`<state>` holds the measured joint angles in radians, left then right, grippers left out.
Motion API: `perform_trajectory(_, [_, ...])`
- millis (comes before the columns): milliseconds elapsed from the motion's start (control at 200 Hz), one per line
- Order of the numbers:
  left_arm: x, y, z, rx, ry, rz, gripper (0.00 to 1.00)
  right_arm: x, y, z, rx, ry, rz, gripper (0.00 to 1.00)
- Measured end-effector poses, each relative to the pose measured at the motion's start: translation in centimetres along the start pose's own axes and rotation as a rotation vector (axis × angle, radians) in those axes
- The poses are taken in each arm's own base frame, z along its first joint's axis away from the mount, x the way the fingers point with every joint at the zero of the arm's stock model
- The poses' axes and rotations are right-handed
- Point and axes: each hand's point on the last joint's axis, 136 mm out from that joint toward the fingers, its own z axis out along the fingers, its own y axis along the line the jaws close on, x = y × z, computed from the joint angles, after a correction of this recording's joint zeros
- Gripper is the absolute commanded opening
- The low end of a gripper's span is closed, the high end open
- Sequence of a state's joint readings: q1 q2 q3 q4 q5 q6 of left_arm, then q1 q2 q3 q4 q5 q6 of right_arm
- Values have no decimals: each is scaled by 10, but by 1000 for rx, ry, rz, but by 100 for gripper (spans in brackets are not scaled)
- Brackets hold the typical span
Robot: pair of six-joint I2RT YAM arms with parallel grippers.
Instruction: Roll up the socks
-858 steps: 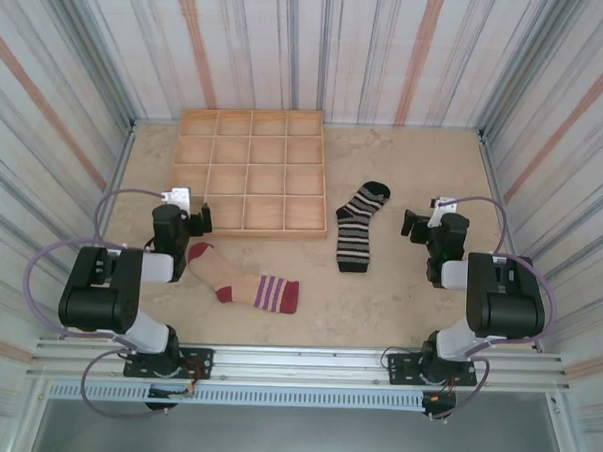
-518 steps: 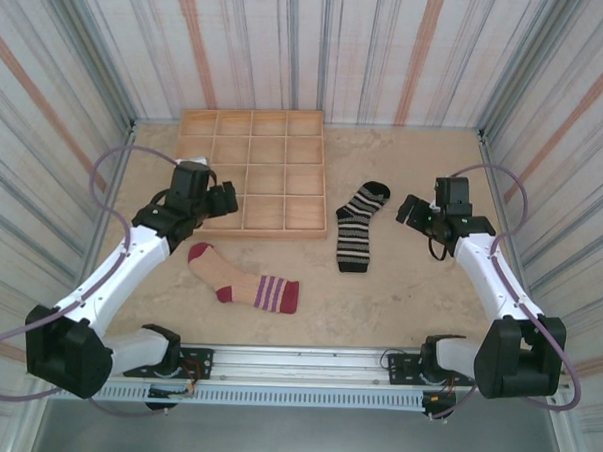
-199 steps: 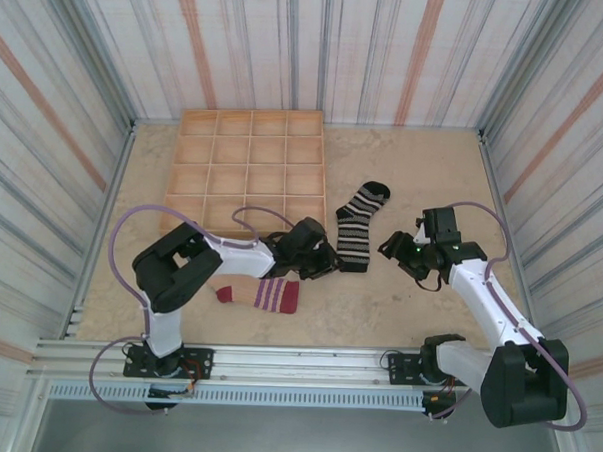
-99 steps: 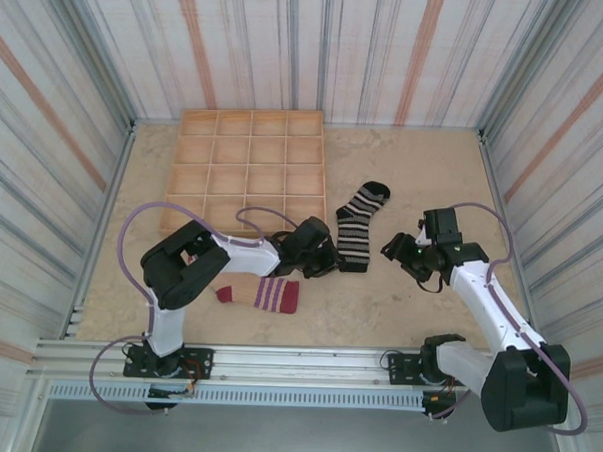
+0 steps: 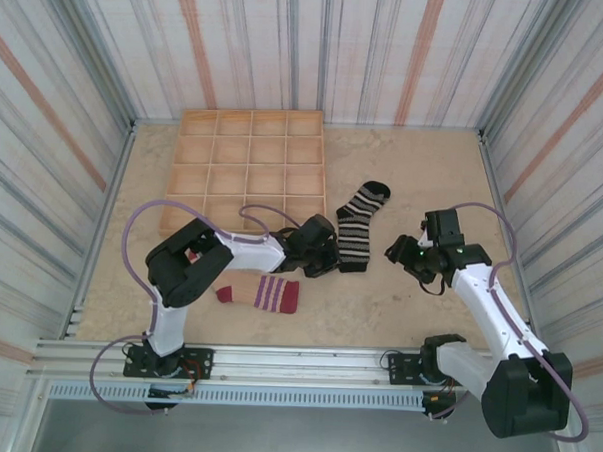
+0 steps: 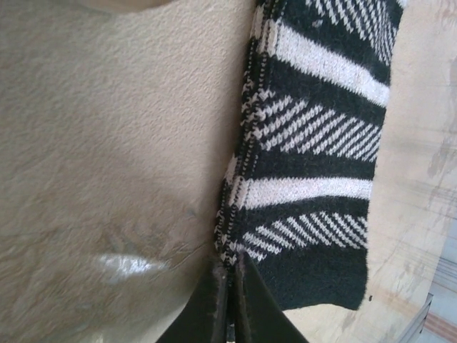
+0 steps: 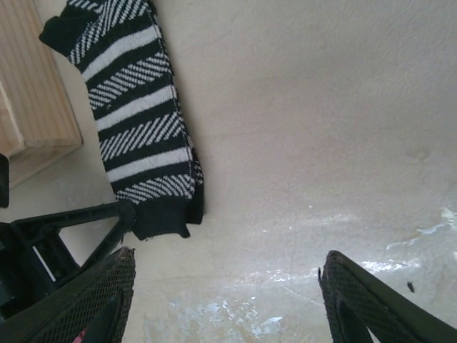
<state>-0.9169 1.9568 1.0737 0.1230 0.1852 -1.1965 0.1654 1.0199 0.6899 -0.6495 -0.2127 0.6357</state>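
Note:
The black sock (image 5: pixel 357 226) with grey-white stripes lies flat mid-table, toe toward the back. My left gripper (image 5: pixel 334 257) is at its near left edge. In the left wrist view the fingers (image 6: pixel 214 304) are closed together, pinching the side seam of the black sock (image 6: pixel 321 143) just above its cuff. The beige sock (image 5: pixel 263 294) with purple-white stripes and a dark red cuff lies near the front, its toe end under the left arm. My right gripper (image 5: pixel 400 254) hovers open right of the black sock's cuff; the right wrist view shows the black sock (image 7: pixel 139 128) ahead of its wide-apart fingers (image 7: pixel 118 286).
A wooden tray (image 5: pixel 251 113) of square compartments stands at the back left, and its corner (image 7: pixel 28 107) shows beside the sock. Striped walls close in the table on three sides. Bare tabletop lies to the right of and behind the black sock.
My left gripper has shut on the black sock's edge after moving far right to it. The right gripper has moved toward the front and stays open.

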Motion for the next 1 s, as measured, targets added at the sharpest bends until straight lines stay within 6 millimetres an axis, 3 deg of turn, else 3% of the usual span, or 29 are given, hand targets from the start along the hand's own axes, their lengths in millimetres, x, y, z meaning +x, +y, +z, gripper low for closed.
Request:
perform_trajectory(230, [-3,0,0,9,19,19,0,13,12,-12,-9,-22,-146,58])
perform_trajectory(466, [-6,8,-11,8,94,52,0,35,38,-16,-53,-27,-348,59])
perform_trajectory(621, [-12,30,-26,-42,163,70,0,51,64,-20,-112,-51,-522,61])
perform_trajectory(867, [2,44,-49,-75,296,161,0,87,89,1,-86,-37,-816,63])
perform_trajectory(1002, [9,52,-58,-91,340,178,28,98,94,19,-42,-31,-921,63])
